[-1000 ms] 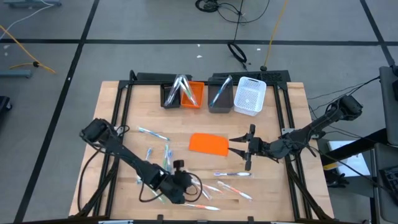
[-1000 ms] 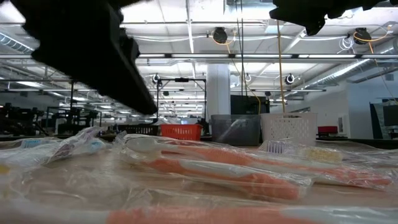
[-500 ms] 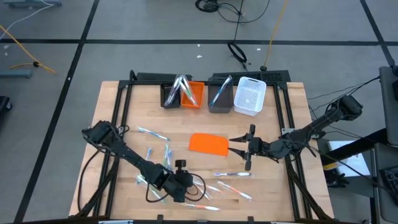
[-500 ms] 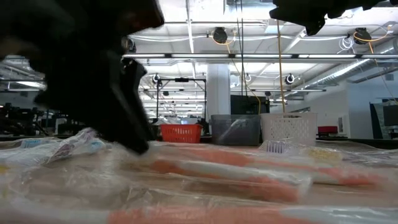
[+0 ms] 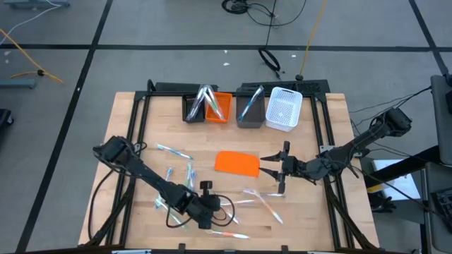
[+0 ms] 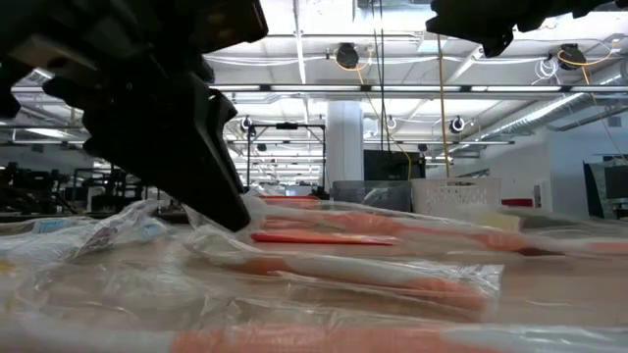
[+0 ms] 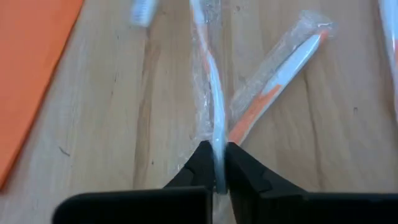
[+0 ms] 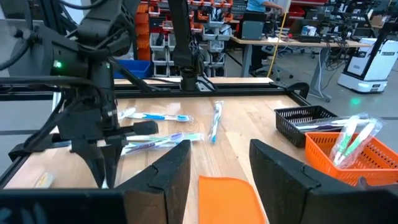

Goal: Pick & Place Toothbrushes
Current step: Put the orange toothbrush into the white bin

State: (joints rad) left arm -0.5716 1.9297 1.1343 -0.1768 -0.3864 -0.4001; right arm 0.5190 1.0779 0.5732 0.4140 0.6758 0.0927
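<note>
Bins (image 5: 242, 108): four; left end effector (image 7: 216, 163) grips one toothbrush (image 7: 213, 99).

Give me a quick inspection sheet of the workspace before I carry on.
Surface: wooden table on a black frame.
Job's things: wrapped toothbrushes scattered over the near half; more in the black bin, orange bin and grey bin.
Clutter: flat orange sheet mid-table; white bin.
Grippers: left gripper shut on an orange-accented toothbrush; right gripper open beside the sheet.
Cables: black loops beside the left arm, yellow cable on the floor.
Surroundings: workshop benches, shelving.
</note>
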